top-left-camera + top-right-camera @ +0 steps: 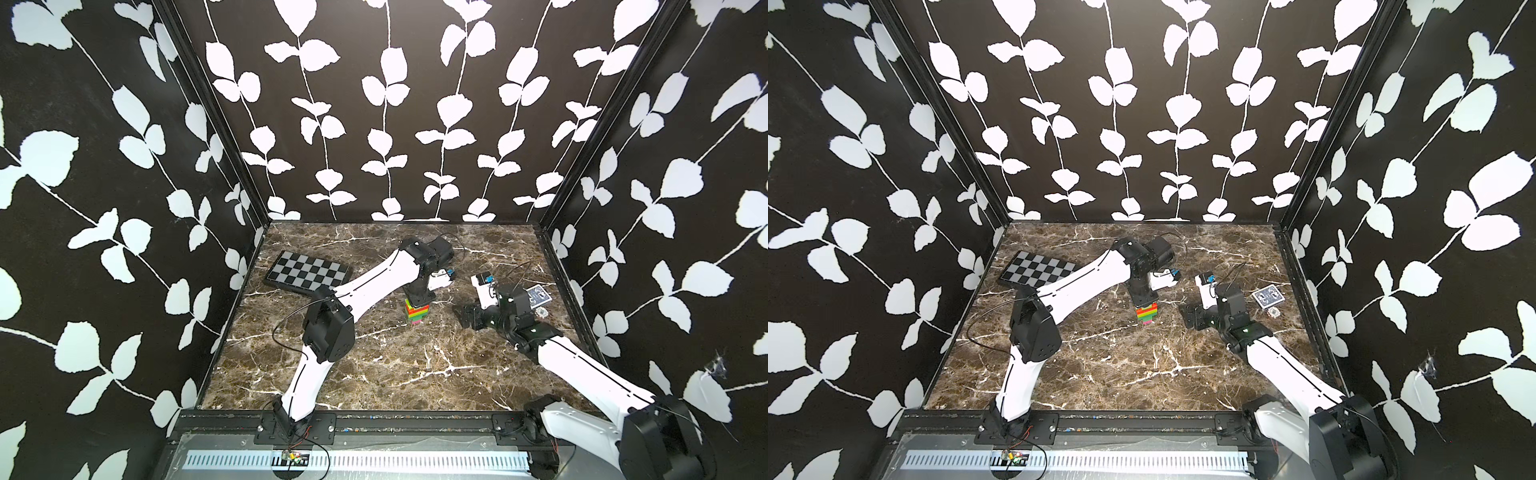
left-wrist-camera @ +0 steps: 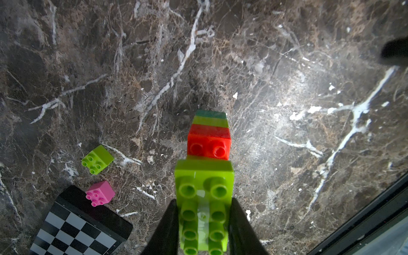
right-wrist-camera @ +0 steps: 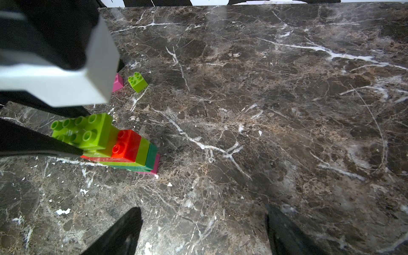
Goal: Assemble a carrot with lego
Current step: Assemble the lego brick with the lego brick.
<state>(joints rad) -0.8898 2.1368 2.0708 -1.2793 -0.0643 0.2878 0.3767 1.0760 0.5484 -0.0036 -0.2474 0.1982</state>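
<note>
The carrot point(image 1: 417, 312) is standing upright near the middle of the dark brown marble-pattern worktop point(image 1: 374, 374). It is a small stepped stack of studded plastic bricks. From the bottom it is showing a pink band, a green band, a lime band and a red-orange brick, with a long lime brick with eight studs point(image 2: 204, 176) lying on top.

The left end effector point(image 2: 204, 202) is coming down on the stack from above. Its two black fingers point(image 2: 165, 231) are gripping the long sides of this top lime brick. The right end effector point(image 1: 467, 318) is staying at 3 o'clock from the carrot, near it but apart. Its jaws are standing wide and are carrying nothing.

The wrist views are showing two loose pieces of lego that I cannot find in the top views: a small lime square brick point(image 2: 97, 159) and a small pink square brick point(image 2: 100, 193). The two are lying close together, and the pink one is lying just beside a corner of the black-and-grey checkered board point(image 2: 77, 227).

Both top views are showing this board at 10 o'clock from the carrot. They are also showing a blue patterned card box point(image 1: 1268, 297) at 3 o'clock, behind the right arm, which no wrist view is showing.
</note>
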